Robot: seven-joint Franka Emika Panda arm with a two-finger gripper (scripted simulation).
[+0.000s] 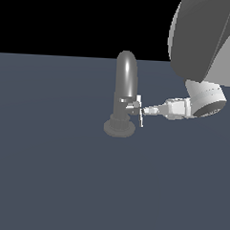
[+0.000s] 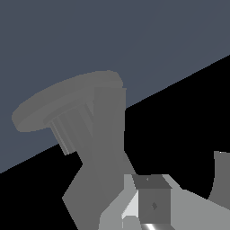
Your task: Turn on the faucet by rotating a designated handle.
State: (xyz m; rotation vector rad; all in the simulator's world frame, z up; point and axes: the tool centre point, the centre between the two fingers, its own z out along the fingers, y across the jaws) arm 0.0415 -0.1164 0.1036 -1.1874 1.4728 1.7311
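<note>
We see the hand (image 1: 147,110) reaching in level from the exterior view's right, its narrow white tip right at the handle (image 1: 140,116), a thin bright lever that hangs down beside the faucet's lower stem. At this size the fingers merge into one pale wedge, so we cannot tell whether they are apart, together or clamped on the lever; the tip looks to be touching it or just beside it. Behind the hand, the white wrist (image 1: 206,99) bulges into a rounded housing, and above it a large grey and white arm link (image 1: 207,38) fills the upper corner on the exterior view's right. The faucet (image 1: 126,79) stands upright near the middle of the dark blue-grey tabletop (image 1: 52,171), a glossy grey tube with a rounded arched top, rising from a darker round flanged base (image 1: 119,128) that sits flat on the surface. A short grey fitting on the stem carries the lever on the side facing the hand. In the wrist view the faucet (image 2: 105,148) looms very close and tilted, its flanged base (image 2: 63,101) seen against the tabletop (image 2: 112,36), and a boxy grey and white block (image 2: 152,202) fills the foreground; we cannot make out the fingers there.
</note>
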